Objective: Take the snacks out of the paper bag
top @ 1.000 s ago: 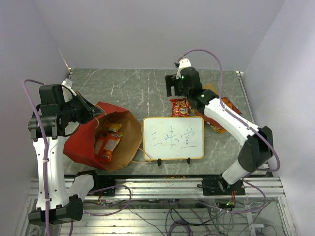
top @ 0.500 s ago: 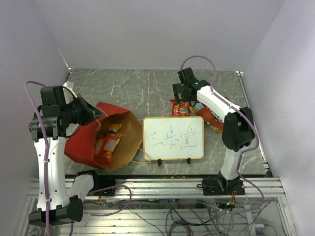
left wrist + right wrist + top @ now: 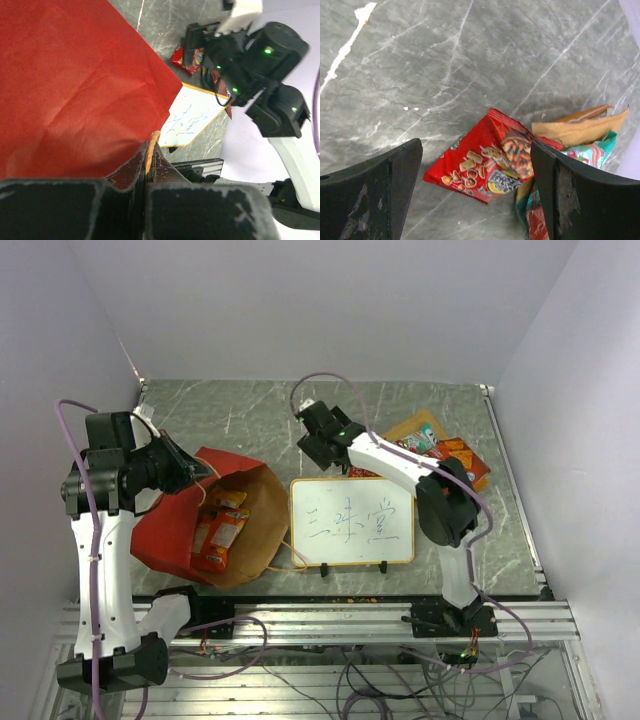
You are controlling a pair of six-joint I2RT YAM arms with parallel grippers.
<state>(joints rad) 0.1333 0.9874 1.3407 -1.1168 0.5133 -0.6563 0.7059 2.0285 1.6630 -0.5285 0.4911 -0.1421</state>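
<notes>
right gripper wide near snack, left gripper tight on paper bag

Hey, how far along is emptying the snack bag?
Done: a red packet, a teal packet and an orange bag lie on the table. In hand: left claw pinches the paper bag; right claw open, empty. Left: orange and yellow packets inside it.

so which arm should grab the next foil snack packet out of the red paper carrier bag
Right. The right gripper is open and empty, free to reach in. The left gripper is shut on the red paper bag by its cord handle, holding the mouth open over the orange foil packets inside.
</notes>
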